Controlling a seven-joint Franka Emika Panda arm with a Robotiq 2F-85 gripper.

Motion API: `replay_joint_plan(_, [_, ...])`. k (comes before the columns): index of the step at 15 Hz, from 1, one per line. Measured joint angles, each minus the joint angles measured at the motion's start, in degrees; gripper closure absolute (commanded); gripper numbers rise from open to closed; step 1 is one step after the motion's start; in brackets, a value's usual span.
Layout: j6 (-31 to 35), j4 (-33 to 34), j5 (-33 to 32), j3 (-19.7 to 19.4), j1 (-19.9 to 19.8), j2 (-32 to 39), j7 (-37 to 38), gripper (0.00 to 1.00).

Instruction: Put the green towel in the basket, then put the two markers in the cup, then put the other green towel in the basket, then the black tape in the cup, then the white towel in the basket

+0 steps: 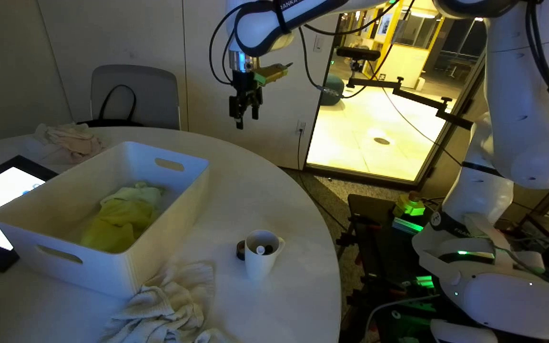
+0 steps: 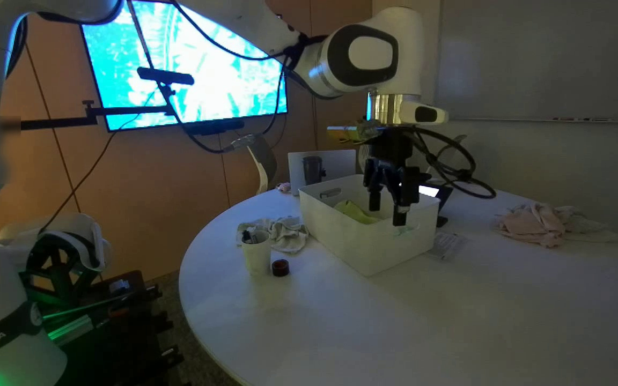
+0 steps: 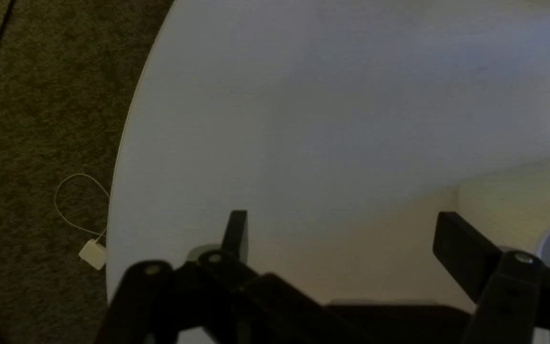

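My hand is spread wide and grips nothing; it hangs in the air over the desk, near the basket. In the basket, a yellow-green towel lies bunched with a paler green towel. I see the cup upright, apart from the basket, ends of the markers showing inside. The black tape lies between cup and basket, just beside the cup. The white towel is crumpled just beside the basket.
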Motion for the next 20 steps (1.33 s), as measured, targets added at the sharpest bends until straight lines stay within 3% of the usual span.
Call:
replay_joint_plan(7, [6.52, -7.99, 3.44, 2.55, 0.9, -0.01, -0.4, 0.0])
replay_joint_plan(13, [11.57, -13.18, 9.31, 5.38, 5.19, 0.26, 7.55, 0.0])
replay_joint_plan(20, [13.65, -13.84, 11.99, 6.76, 9.13, 3.06, 15.36, 0.0])
